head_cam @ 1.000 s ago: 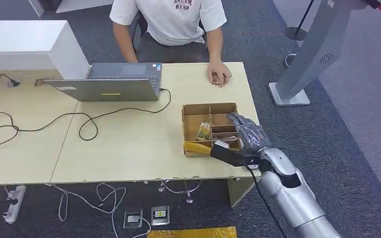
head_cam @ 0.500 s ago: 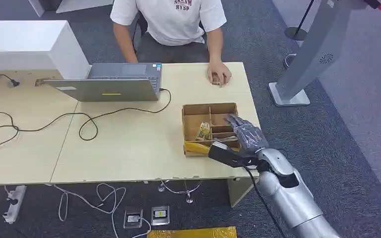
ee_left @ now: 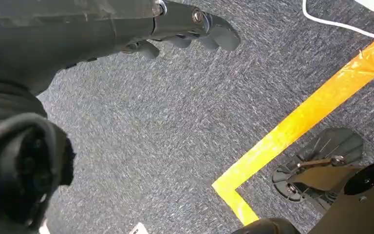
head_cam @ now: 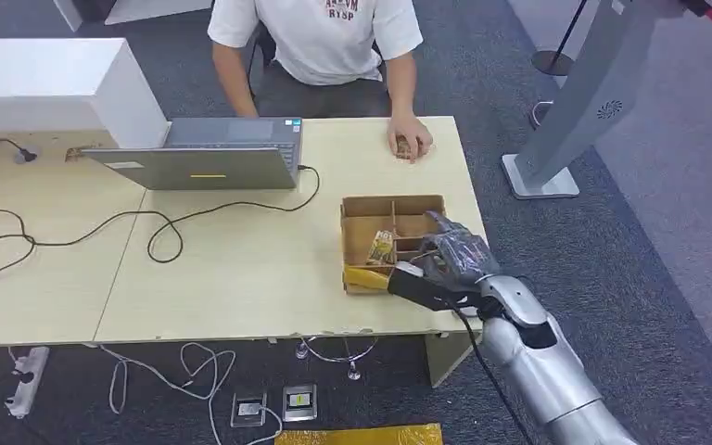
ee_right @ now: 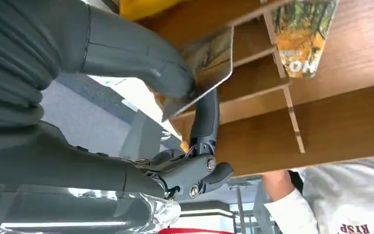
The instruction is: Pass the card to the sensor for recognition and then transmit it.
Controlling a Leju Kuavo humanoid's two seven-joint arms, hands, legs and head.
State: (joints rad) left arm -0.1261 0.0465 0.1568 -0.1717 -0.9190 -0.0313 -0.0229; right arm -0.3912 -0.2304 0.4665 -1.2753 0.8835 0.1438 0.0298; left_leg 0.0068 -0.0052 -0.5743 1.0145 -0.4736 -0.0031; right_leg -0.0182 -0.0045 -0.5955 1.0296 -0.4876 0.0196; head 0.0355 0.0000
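An open cardboard box [head_cam: 371,204] with dividers sits near the table's right edge. My right hand [head_cam: 454,260] reaches into its right-hand compartments. In the right wrist view the thumb [ee_right: 136,53] presses a picture card [ee_right: 209,58] against a finger, just above a divider. A second yellow-green card [head_cam: 380,246] [ee_right: 302,39] leans in the large left-hand compartment. A grey slanted stand [head_cam: 603,93] with a round perforated patch rises off the table's right side. My left hand [ee_left: 185,29] hangs over the carpet, fingers stretched out and holding nothing.
A person sits at the far side with one hand [head_cam: 411,141] on the table beyond the box. A laptop [head_cam: 204,158] and its cables lie to the left, beside a white block [head_cam: 46,83]. Yellow tape [ee_left: 297,126] marks the floor.
My right hand has edged a little left and lower into the box, and its fingers have curled in over the compartments. The person and the laptop have stayed put.
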